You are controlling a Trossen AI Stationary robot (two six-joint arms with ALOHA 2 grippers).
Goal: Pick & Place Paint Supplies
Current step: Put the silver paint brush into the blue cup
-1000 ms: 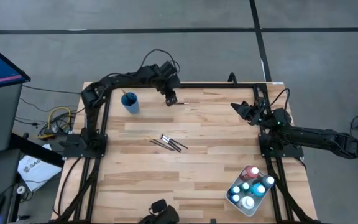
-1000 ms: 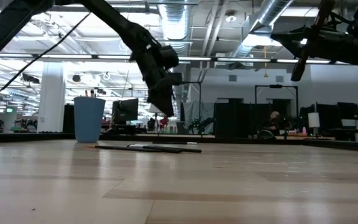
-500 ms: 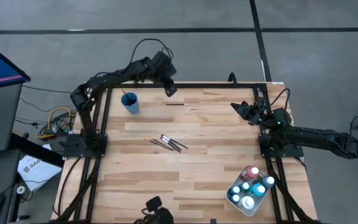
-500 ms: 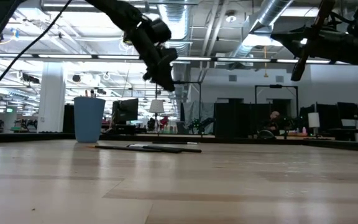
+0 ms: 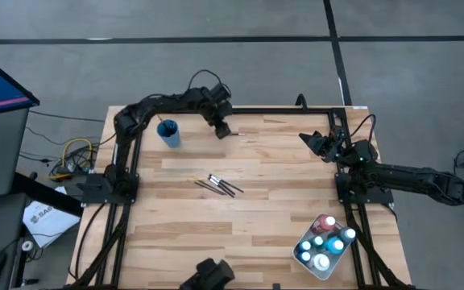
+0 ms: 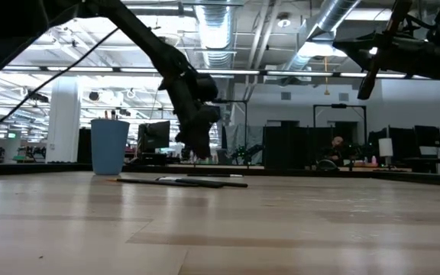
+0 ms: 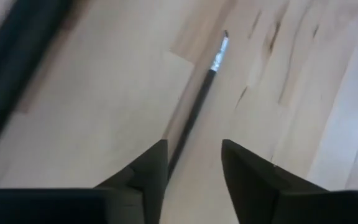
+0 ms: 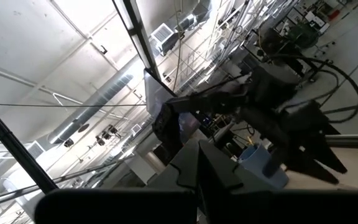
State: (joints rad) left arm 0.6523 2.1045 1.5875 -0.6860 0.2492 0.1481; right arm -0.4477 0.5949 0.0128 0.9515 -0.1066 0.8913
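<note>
The left arm reaches from its mount at the worktop's left edge toward the far edge, its upper links arched and its wrist bent downward. The left gripper [image 5: 222, 129] hangs low over the worktop near the far edge; in the left wrist view its two dark fingers [image 7: 148, 171] stand parted, with a paintbrush on the worktop showing in the gap between them. The right arm waits at the right side, its forearm stretched across the right edge and raised above the surface, with the right gripper [image 5: 314, 142] pointing inward toward the left arm
</note>
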